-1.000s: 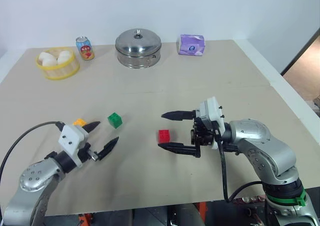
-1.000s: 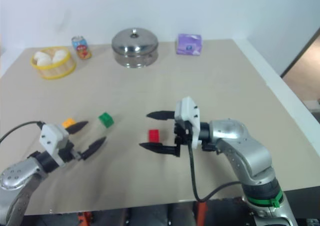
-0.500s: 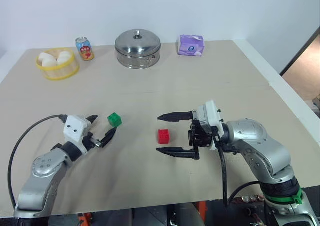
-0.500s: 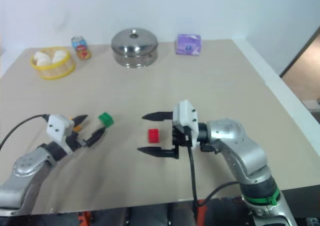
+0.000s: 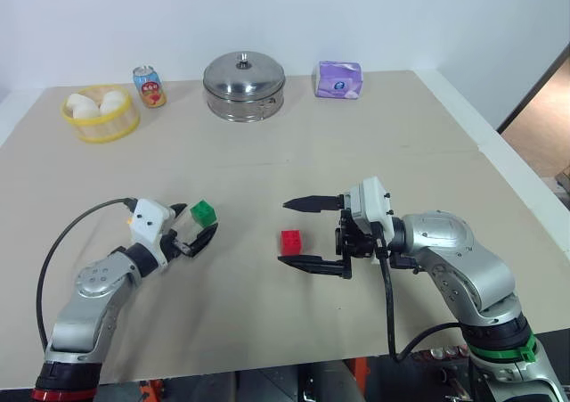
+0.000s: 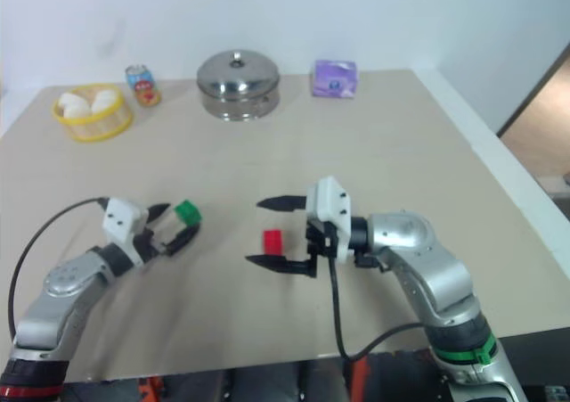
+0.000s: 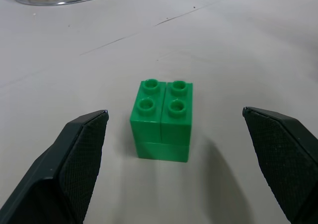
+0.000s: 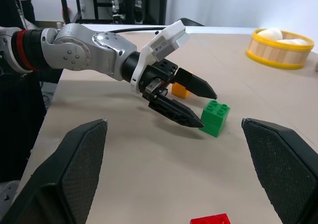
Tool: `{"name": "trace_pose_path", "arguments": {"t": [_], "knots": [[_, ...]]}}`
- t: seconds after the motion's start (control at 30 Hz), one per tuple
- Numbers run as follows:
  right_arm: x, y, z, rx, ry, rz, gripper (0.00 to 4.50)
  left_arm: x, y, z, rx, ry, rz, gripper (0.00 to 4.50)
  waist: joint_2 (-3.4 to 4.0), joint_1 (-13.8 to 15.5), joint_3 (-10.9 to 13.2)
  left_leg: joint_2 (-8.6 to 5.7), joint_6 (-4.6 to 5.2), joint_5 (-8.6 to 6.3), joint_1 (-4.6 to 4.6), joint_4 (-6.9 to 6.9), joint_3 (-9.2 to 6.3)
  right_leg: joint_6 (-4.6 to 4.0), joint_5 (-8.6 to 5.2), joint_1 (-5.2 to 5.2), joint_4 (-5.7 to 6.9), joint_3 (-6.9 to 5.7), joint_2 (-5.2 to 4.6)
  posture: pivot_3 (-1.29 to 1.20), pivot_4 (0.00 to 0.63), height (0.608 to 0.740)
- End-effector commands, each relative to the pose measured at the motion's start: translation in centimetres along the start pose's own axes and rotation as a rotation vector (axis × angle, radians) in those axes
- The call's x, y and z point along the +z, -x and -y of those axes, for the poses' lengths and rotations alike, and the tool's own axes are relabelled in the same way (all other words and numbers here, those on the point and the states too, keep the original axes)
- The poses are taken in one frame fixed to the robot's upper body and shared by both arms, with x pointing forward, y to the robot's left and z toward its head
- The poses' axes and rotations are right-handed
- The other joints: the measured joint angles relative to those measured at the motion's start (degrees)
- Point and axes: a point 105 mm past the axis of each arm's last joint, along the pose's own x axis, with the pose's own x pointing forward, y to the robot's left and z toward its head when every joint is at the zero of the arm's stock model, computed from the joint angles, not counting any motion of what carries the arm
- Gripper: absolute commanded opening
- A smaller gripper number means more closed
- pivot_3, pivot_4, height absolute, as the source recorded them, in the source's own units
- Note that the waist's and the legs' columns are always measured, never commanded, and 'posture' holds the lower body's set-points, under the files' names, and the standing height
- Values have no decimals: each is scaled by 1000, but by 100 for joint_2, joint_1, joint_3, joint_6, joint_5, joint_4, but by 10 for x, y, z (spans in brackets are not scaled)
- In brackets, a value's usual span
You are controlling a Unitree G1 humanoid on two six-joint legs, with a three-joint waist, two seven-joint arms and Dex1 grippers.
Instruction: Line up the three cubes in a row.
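Over the last second the left gripper [image 5: 198, 227] has slid forward along the bench [image 5: 267, 152] toward the green cube [image 5: 204, 211]. Its jaws are spread wide, and the cube now sits just ahead of the tips, roughly centred between them and not yet touched. That reads as the approach to a grasp: the green cube looks like the first one to be shifted into line.

The yellow-orange cube [image 8: 180, 90] was in plain sight of the head camera a second ago. From the head it is now hidden behind the left hand; the right wrist view shows it just behind the left fingers, near the green cube.

The red cube [image 5: 291, 240] has not moved. It lies well apart from the green one, level with the tips of the right gripper [image 5: 301, 233], whose jaws hang wide and empty, one above the other.

The left wrist view gives what the head views cannot: the green cube is two stacked bricks, studs up, turned slightly off square to the fingers [image 7: 74, 154], with clear bench either side. So the three cubes are not yet in a row.
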Motion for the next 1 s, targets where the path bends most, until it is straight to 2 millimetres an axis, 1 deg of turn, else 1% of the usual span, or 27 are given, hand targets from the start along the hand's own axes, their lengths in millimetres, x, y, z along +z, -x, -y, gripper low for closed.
{"name": "trace_pose_path", "arguments": {"t": [0.03,0.23,0.53,0.73,0.77,0.8,1.0], "knots": [[7,-1,-1,0,35,20,4478,8,-4,-2,-6,-44,29,4500,0,0,0,0,0,0,0,0,0,0,0,0,0,0,0,0,150,740],[7,0,-1,-4,31,18,4478,8,-10,0,-31,-56,30,4500,0,0,0,0,0,0,0,0,4,6,4,0,0,3,0,0,150,740],[6,-1,0,-13,29,17,4478,6,-14,-3,-28,-62,19,4500,0,-1,0,1,0,0,2,0,9,11,7,-1,0,8,0,0,150,740],[6,-2,0,-19,32,15,4478,4,-17,-1,-47,-46,13,4500,0,-1,0,1,0,0,4,0,18,18,11,-1,0,15,0,0,150,740],[6,-2,1,-20,33,16,4500,3,-17,0,-49,-44,13,3960,0,-1,0,1,0,0,4,0,19,18,11,-1,0,16,0,0,150,740],[6,-2,1,-21,32,16,4500,3,-18,0,-52,-42,13,3705,0,-1,0,1,0,0,4,0,20,18,11,-2,0,17,0,0,150,740],[6,-2,-1,-15,23,16,4500,4,-21,2,-66,-39,17,1621,0,-1,0,2,0,0,6,0,24,18,12,-2,0,21,0,0,150,740]]}}
